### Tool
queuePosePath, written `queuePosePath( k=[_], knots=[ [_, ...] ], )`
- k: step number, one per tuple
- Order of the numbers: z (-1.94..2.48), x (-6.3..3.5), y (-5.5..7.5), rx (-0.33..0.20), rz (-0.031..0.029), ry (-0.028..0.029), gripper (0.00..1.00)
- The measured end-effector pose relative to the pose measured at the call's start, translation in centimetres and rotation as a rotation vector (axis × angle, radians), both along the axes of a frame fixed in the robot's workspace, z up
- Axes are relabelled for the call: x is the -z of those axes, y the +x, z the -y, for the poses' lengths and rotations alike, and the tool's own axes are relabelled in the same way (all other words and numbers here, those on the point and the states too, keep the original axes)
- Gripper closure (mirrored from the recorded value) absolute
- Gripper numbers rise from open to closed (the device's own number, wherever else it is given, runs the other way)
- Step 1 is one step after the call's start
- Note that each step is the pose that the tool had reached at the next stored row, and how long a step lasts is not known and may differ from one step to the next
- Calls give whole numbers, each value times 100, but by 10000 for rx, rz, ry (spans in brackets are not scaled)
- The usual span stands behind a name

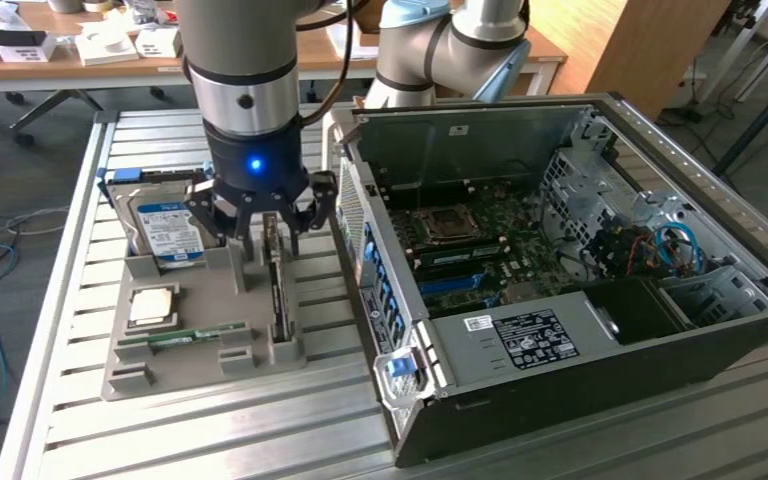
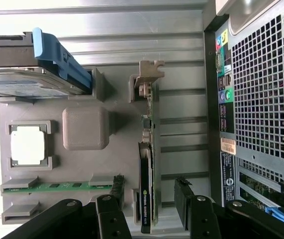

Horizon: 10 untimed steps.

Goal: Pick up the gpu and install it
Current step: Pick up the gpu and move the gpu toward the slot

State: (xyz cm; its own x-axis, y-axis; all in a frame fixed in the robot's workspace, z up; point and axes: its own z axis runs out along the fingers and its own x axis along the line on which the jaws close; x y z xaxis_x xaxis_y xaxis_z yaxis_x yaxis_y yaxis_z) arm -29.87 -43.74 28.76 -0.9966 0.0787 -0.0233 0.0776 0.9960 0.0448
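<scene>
the gripper hangs over the grey holder. its fingers stand apart on either side of the gpu, with a gap on each side and nothing clamped. the gpu stands on edge in its slot in the holder, beside the computer case. its side bears a small green logo and white lettering we cannot read. the exterior view gives us the hard drive with its blue and white label, and a black label inside the open case, both illegible. the wrist view gives us the case's back ports and stickers.
</scene>
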Motion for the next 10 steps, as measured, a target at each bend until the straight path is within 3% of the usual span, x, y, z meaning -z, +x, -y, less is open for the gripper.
queuePosePath(
  k=[10],
  knots=[
    [0,112,0,0,-1,0,47]
  ],
)
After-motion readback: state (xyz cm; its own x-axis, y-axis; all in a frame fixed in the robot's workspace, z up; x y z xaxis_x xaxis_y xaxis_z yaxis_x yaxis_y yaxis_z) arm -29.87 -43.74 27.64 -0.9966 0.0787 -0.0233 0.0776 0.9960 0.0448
